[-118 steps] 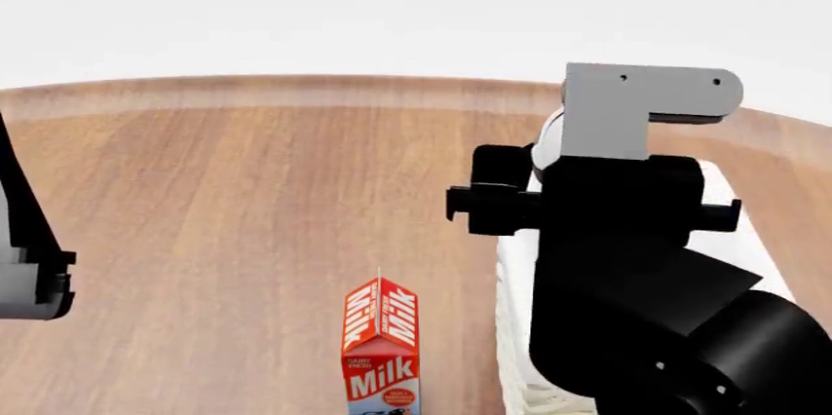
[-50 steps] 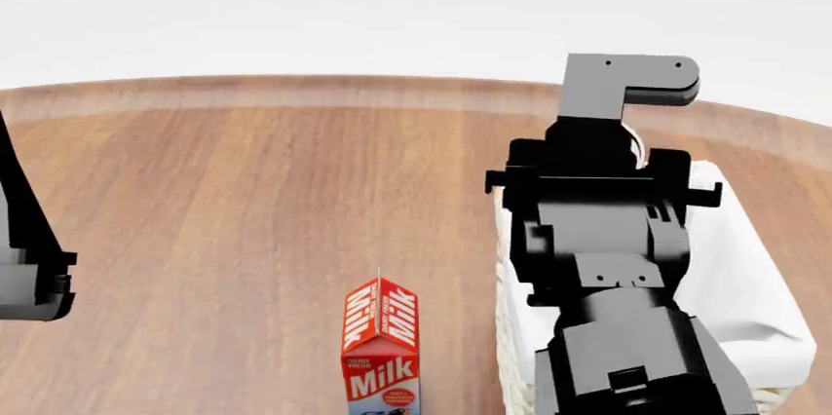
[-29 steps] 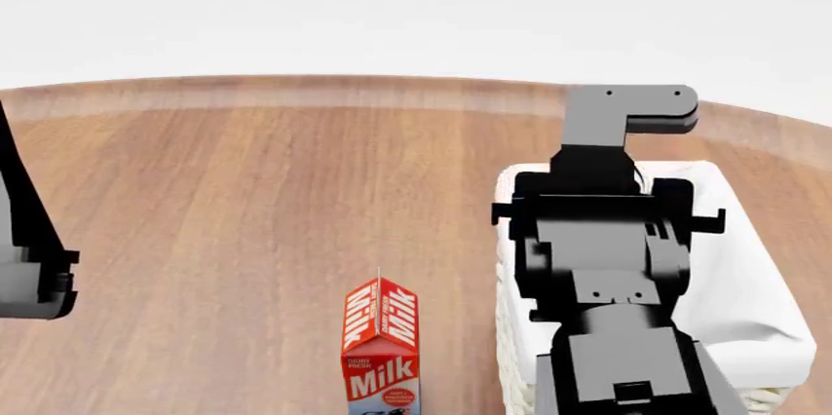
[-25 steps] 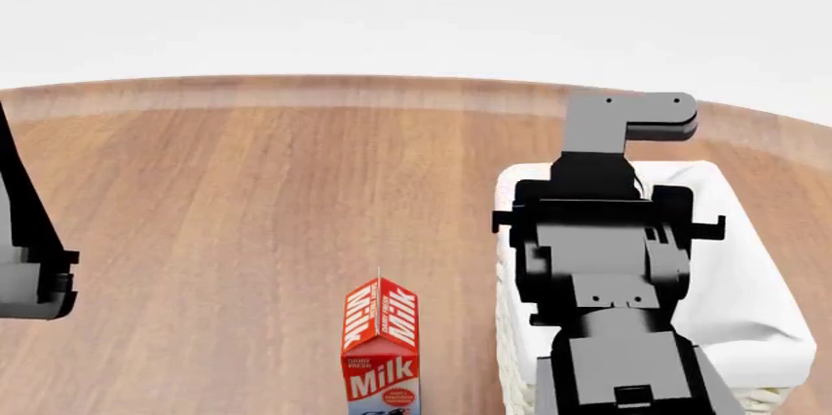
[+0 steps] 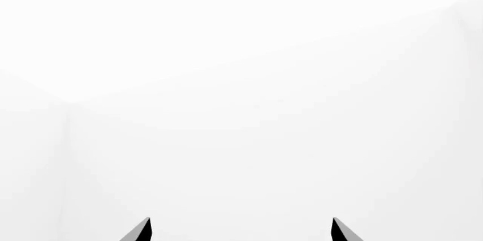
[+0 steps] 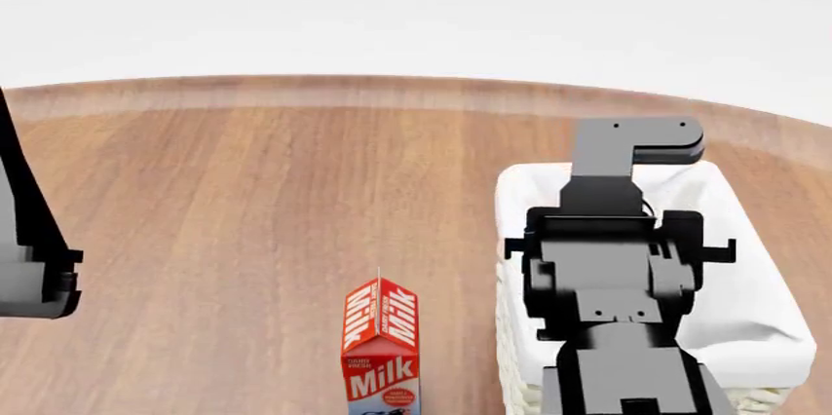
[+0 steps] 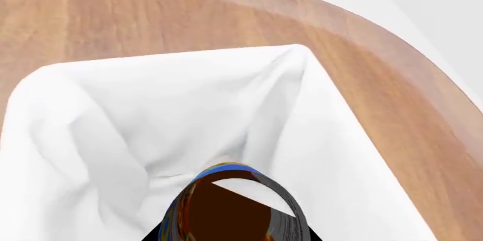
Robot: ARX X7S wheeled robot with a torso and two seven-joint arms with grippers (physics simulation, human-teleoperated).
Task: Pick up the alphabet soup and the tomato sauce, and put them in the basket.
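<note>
Lower than it was a moment ago, the right arm has sunk over the basket, so more of the white cloth lining shows behind it in the head view. From that view the right gripper itself is hidden under the arm's black body. The right wrist view looks straight down into the lining and shows the alphabet soup, a can with blue and orange on its label, held close beneath the camera and just above the cloth. Its dark end face fills the lower middle of that view. Only the tips of the fingers can be seen there, but the can hanging in front of the camera suggests they are clamped on it. Holding it directly above the basket's middle makes sense as a way to drop it cleanly inside the walls.

At the left edge of the head view, the left gripper hangs well apart from everything. Its wrist view shows only blank white and two dark fingertips set wide apart, grasping nothing.

A red milk carton stands upright on the wooden table, just beside the basket. No tomato sauce can is visible.
</note>
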